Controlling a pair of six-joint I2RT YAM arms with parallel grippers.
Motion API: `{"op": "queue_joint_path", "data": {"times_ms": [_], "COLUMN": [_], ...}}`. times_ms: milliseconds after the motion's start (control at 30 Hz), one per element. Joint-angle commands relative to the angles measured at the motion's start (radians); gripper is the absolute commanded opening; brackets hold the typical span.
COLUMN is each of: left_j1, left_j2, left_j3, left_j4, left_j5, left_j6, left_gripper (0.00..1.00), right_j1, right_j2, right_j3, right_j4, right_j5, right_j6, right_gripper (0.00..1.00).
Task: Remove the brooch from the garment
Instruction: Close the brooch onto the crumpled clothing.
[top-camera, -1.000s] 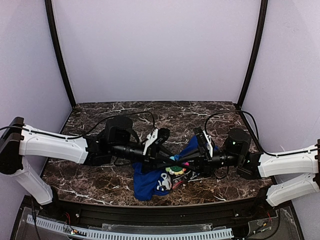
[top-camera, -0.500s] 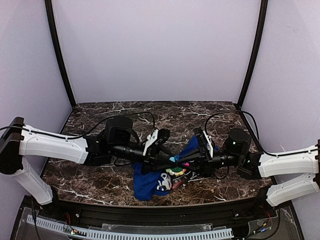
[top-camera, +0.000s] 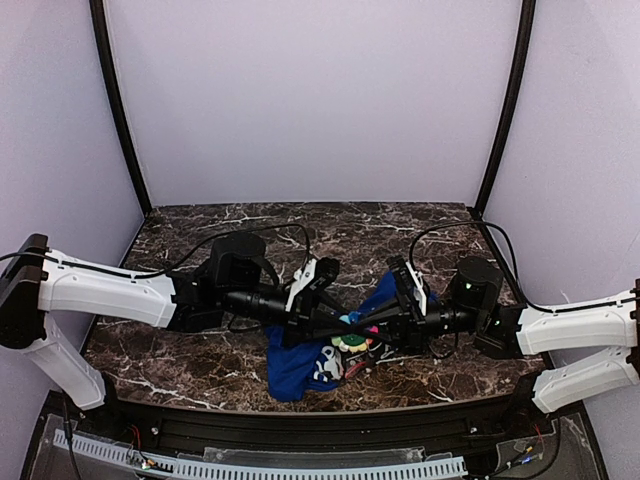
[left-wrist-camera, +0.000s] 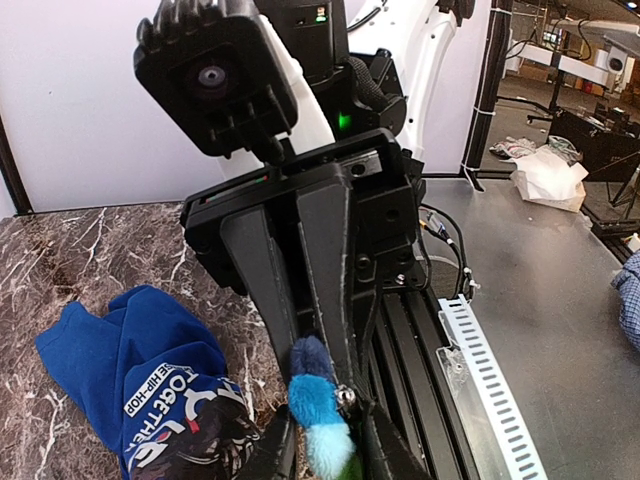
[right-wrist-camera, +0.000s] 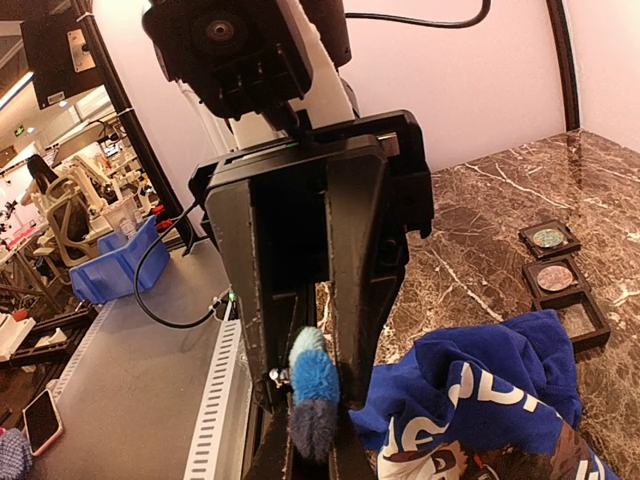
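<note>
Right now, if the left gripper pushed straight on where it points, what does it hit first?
The brooch, sitting at the tips of the left gripper. Just behind it is the right gripper, pointing back nose to nose, so there looks to be little free travel, though the exact gap is unclear.

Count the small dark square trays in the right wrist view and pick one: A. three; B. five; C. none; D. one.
A: three small dark square trays lie in a row on the marble table, beyond the blue garment.
</note>
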Motion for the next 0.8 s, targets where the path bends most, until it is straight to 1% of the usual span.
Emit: {"op": "queue_joint_path", "data": {"times_ms": [0, 67, 100, 167, 333, 533, 767], "left_j1": [-0.003, -0.004, -0.004, -0.003, -0.004, -0.005, -0.005], "left_j2": [0.000, 0.001, 0.001, 0.002, 0.012, 0.012, 0.023], "left_j3": [0.001, 0.003, 0.003, 0.004, 0.006, 0.005, 0.005], "left_j4": [0.002, 0.002, 0.001, -0.003, -0.010, 0.014, 0.043], "left_j5": [0.005, 0.006, 0.003, -0.004, -0.020, -0.078, -0.117], "left_j6": [0.008, 0.006, 0.006, 0.008, 0.013, 0.007, 0.000], "left_gripper": [0.22, 0.26, 0.36, 0.47, 0.58, 0.63, 0.64], "right_j1": [-0.004, -0.005, -0.005, -0.005, -0.005, -0.005, -0.005], "right_j2": [-0.012, -0.012, -0.013, -0.019, -0.024, -0.021, -0.031], "right_j3": [-0.006, -0.007, -0.008, -0.006, -0.001, 0.004, 0.000], "right_j4": [0.033, 0.033, 0.032, 0.022, 0.001, 0.001, 0.005], "right_j5": [-0.004, 0.004, 0.016, 0.048, 0.116, 0.139, 0.150], "right_j6": [-0.002, -0.003, -0.002, -0.003, 0.001, 0.010, 0.012], "right_gripper": [0.00, 0.00, 0.00, 0.00, 0.00, 0.00, 0.00]}}
